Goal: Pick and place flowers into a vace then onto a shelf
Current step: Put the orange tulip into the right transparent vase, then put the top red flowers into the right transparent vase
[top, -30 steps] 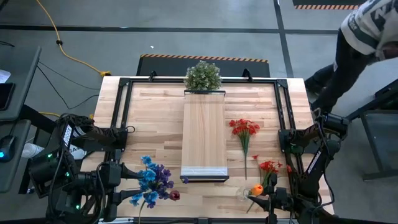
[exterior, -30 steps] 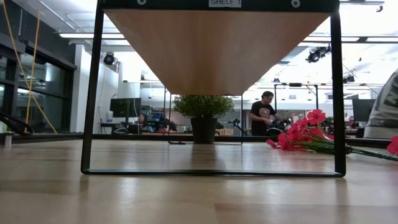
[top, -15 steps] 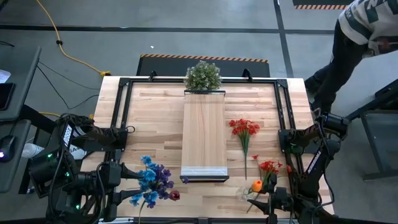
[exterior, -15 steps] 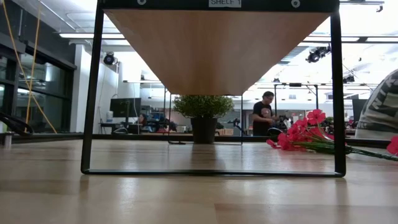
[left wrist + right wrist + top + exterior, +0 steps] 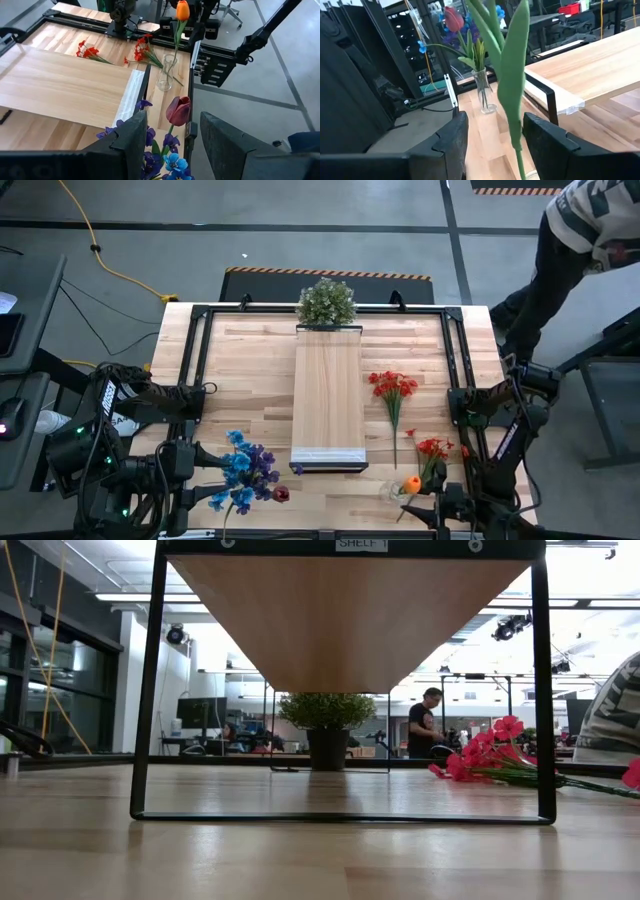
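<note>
Left hand [image 5: 172, 125]: near-left corner of the surface [image 5: 250, 380], right behind the blue bunch [image 5: 245, 475]. That bunch (blue, purple, one dark red) stands in the left vase [image 5: 482, 95]. Blooms fill the gap between the fingers, and I can't tell if it's holding anything.

Shelf [image 5: 328, 395]: centre, running near to far, nothing on it yet.

Red sprays [image 5: 392, 387]: lying flat on the surface just right of the shelf, with a smaller one [image 5: 433, 448] nearer.

Orange tulip [image 5: 412, 482]: upright in the right vase [image 5: 166, 75], near-right.

Right hand [image 5: 495, 120]: fingers apart, the tulip's stem runs through the gap and looks unpinched.

Handling guess: stems are light and floppy, so pinch mid-stem, never the blooms. The vases look like slick, fragile glass and top-heavy once loaded. Grip the body low and keep them vertical going to the shelf.
</note>
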